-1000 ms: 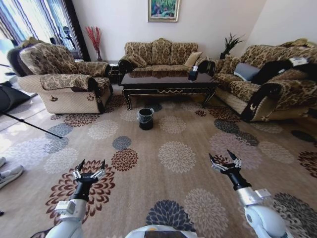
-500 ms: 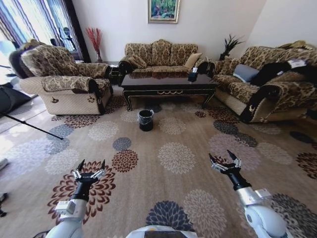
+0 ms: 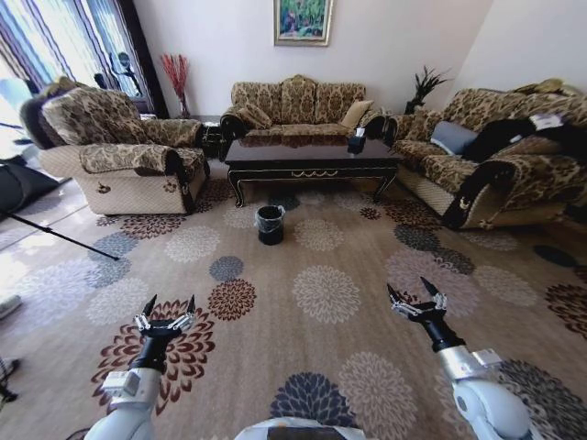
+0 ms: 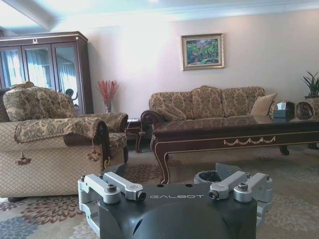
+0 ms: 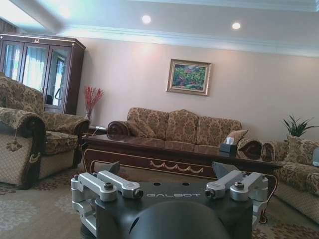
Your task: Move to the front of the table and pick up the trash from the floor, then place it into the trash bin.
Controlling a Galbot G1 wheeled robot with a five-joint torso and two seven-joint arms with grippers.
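Note:
The table (image 3: 312,156) of dark glossy wood stands far ahead across the flowered carpet, in front of the back sofa. It also appears in the left wrist view as table (image 4: 234,134) and in the right wrist view as table (image 5: 169,154). The black trash bin (image 3: 270,223) with its clear liner stands on the carpet just before the table's left half; the bin (image 4: 209,176) peeks over my left gripper's body. I cannot make out the trash on the floor. My left gripper (image 3: 166,307) and right gripper (image 3: 415,295) hover high over the carpet, both open and holding nothing.
An armchair (image 3: 119,151) flanks the table on the left and a long sofa (image 3: 495,160) on the right, with another sofa (image 3: 293,99) behind. A dark tissue box (image 3: 357,139) sits on the table. A tripod leg (image 3: 55,234) crosses the floor at left. Open carpet lies ahead.
The whole head view has shifted slightly, so the camera has moved; the shoes at the left edge have slid mostly out of frame. Both arms hold the same open pose.

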